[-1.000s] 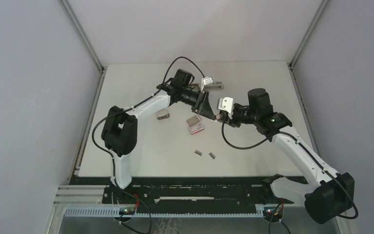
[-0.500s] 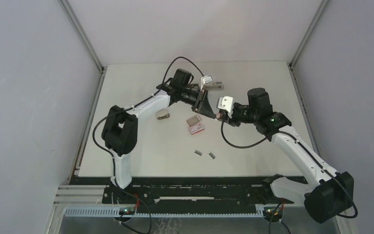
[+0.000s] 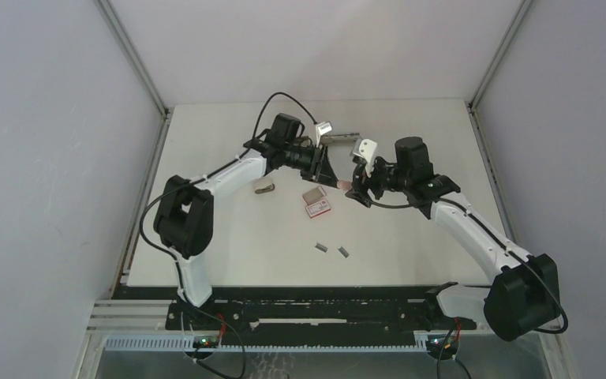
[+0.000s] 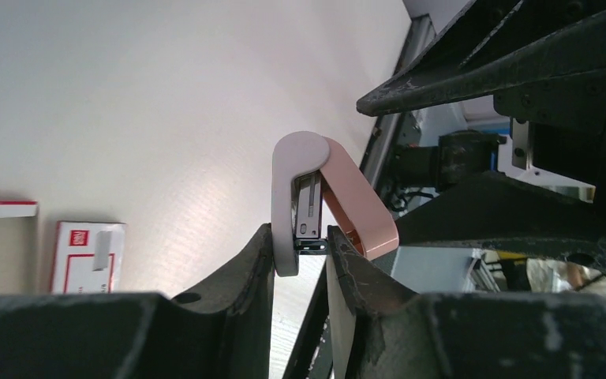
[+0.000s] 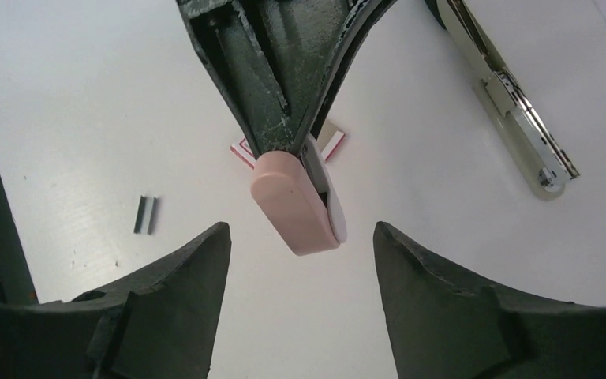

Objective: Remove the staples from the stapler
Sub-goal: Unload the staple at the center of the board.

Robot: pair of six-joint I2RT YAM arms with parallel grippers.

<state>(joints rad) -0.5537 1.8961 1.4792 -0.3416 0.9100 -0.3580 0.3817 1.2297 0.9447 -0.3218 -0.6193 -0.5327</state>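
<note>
My left gripper [image 3: 331,175] is shut on a pink-and-white stapler [image 3: 346,185] and holds it above the table. In the left wrist view the fingers [image 4: 256,260] pinch the stapler [image 4: 316,189] at its open end, with its metal magazine showing. My right gripper [image 3: 353,189] is open. In the right wrist view its fingertips [image 5: 217,237] stand either side of the stapler's pink tip [image 5: 296,209] without touching it. Two short grey staple strips [image 3: 321,247] [image 3: 343,253] lie on the table nearer the front. One strip shows in the right wrist view [image 5: 146,215].
A red-and-white box [image 3: 316,201] lies under the two grippers, also in the left wrist view [image 4: 87,257]. A long metal stapler part [image 5: 513,103] lies at the back [image 3: 346,138]. A small grey piece [image 3: 264,187] lies to the left.
My right gripper has opened around the stapler's tip. My left arm has shifted slightly left with the stapler.
</note>
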